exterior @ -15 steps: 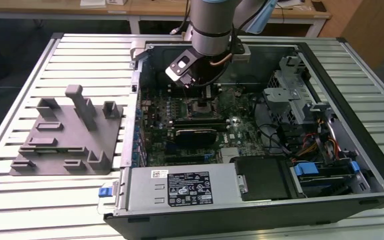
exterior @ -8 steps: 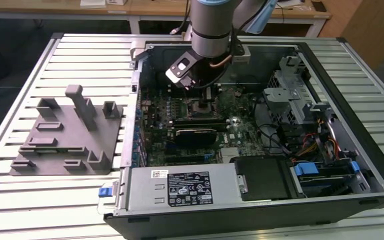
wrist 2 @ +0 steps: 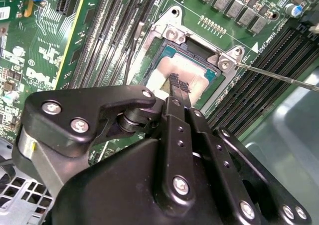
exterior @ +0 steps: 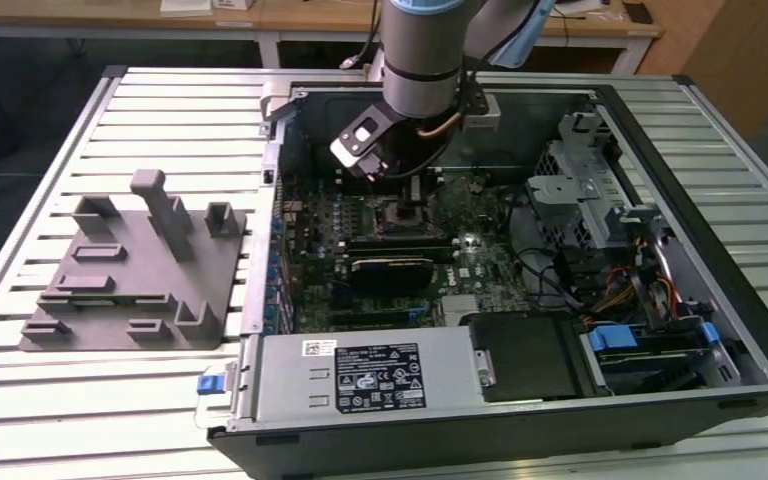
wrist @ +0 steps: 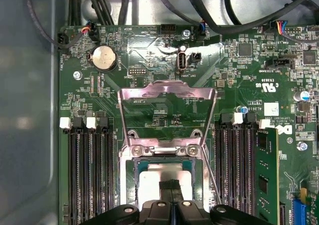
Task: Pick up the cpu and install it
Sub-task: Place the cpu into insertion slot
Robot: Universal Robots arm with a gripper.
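The cpu (wrist 2: 175, 64), a small square chip with a pale silvery top, lies flat in the motherboard socket (wrist 2: 172, 33) inside the open computer case. In the first wrist view the cpu (wrist: 149, 185) sits below the raised metal load plate (wrist: 167, 93). My gripper (wrist 2: 180, 87) stands right over the chip with its fingers shut together. The dark fingertips (wrist: 171, 186) rest on or just above the middle of the chip's top. In the exterior view the gripper (exterior: 381, 178) hangs over the socket (exterior: 400, 215) at the back of the board.
Memory slots (wrist: 89, 175) flank the socket on both sides. The thin socket lever (wrist 2: 279, 77) sticks out beside it. A grey fixture (exterior: 131, 270) stands on the slatted table at the exterior view's left. Cables and drive bays (exterior: 598, 220) fill the case's right side.
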